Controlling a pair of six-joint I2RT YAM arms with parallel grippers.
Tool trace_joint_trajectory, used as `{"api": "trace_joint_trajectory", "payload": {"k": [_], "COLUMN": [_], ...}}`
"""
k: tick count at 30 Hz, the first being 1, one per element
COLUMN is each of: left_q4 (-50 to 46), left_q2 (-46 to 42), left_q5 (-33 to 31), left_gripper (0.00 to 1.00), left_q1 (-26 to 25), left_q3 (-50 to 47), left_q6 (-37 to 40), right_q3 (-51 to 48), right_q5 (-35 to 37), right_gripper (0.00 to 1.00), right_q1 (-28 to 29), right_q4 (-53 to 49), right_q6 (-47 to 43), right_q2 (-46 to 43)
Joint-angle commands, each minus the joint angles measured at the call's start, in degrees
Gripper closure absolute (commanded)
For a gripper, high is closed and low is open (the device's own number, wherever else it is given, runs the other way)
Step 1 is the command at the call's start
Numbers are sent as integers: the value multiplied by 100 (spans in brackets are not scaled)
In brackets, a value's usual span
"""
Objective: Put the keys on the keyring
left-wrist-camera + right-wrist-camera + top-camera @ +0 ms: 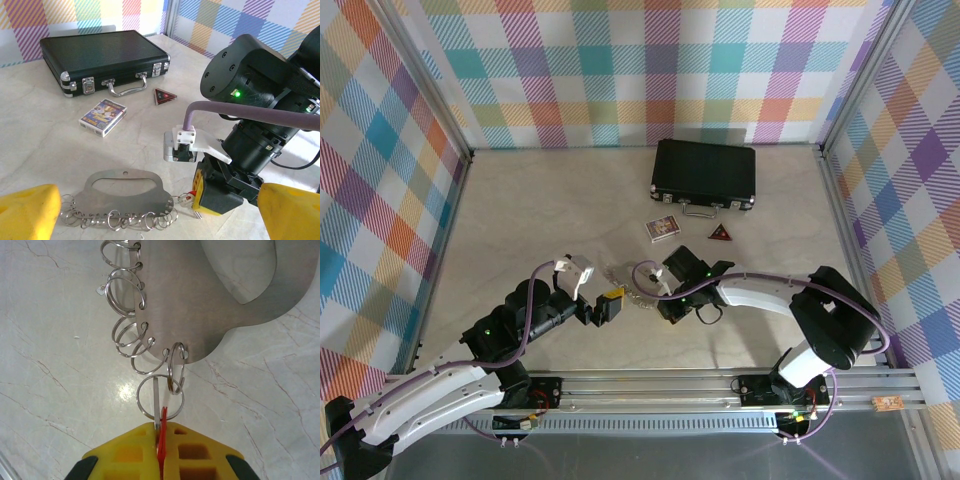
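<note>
Key (157, 405) mostly hidden — pinched in right tool (160, 432); left tool (160, 214) spread wide.

You have one case (704, 172), one card box (663, 228), one red triangle (720, 233), one keyring (125, 192) and one key (161, 440). Small split rings (125, 295) line the keyring's edge: you can count at least six, though they are too crowded for an exact tally.
</note>
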Motion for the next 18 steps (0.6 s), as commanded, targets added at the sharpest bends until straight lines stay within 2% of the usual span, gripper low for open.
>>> {"api": "trace_joint_trajectory", "payload": {"k": [1,11,18], "left_q4": [192,163,239], "left_q2": [-30,18,-67], "left_q5": [-82,-386,-837], "left_gripper": [0,0,0], "left_q1": [-32,-25,-24], "left_q3": [20,27,-33], "left_q6": [17,-33,-282], "right_q3": [-62,-285,-379], "right_q5": [-130,133,422], "right_gripper": [93,73,66], "right_q1": [-20,-20,-20], "right_q4": [-34,-144,-245], "right_q6": [79,198,122], "right_q2": [-182,-729,-1445]}}
